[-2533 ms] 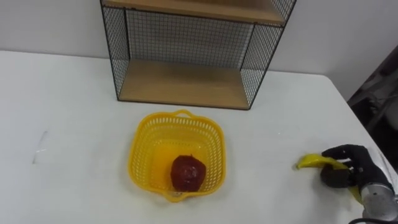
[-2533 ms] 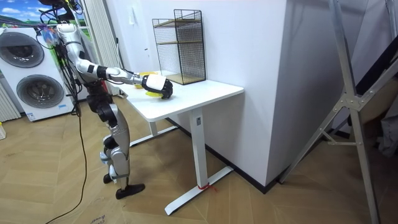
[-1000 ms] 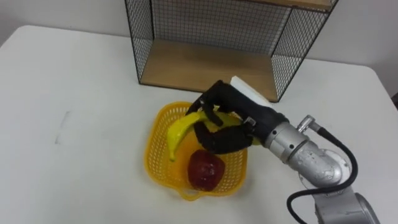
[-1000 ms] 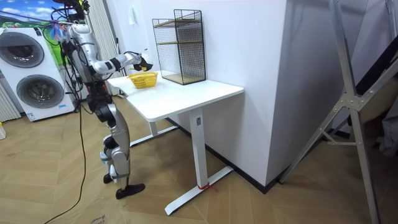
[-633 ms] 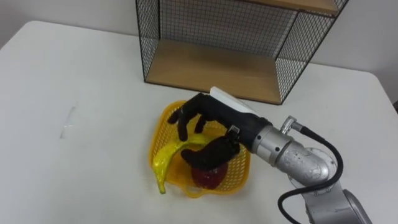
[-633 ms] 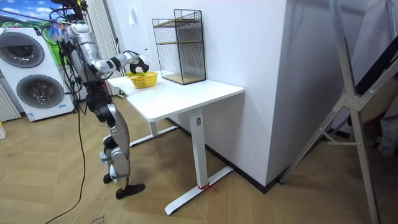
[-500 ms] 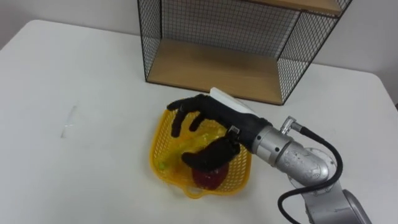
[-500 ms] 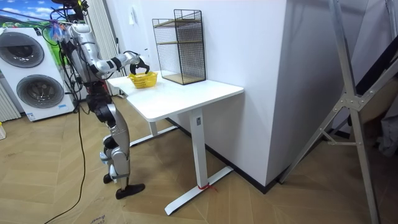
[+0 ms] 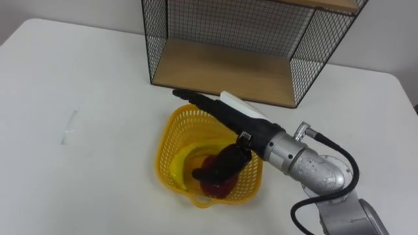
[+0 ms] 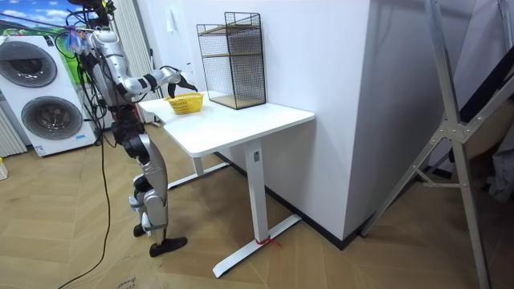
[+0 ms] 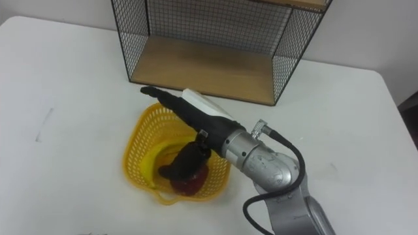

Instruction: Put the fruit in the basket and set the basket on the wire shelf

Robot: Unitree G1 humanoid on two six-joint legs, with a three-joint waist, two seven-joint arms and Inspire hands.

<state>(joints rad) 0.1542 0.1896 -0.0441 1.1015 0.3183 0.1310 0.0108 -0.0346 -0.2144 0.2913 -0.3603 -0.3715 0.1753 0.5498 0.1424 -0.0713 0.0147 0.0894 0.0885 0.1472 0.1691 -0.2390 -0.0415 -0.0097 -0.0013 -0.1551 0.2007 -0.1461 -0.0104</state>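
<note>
Fruit [image 9: 182, 159] in basket [image 9: 162, 151] before wire shelf [image 9: 215, 68]

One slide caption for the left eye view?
Right hand open over the yellow basket holding banana and apple, wire shelf behind.

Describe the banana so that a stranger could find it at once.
On the white table, in front of the wire shelf, sits a yellow basket. The banana lies inside it, curved and yellow, left of the dark red apple.
</note>
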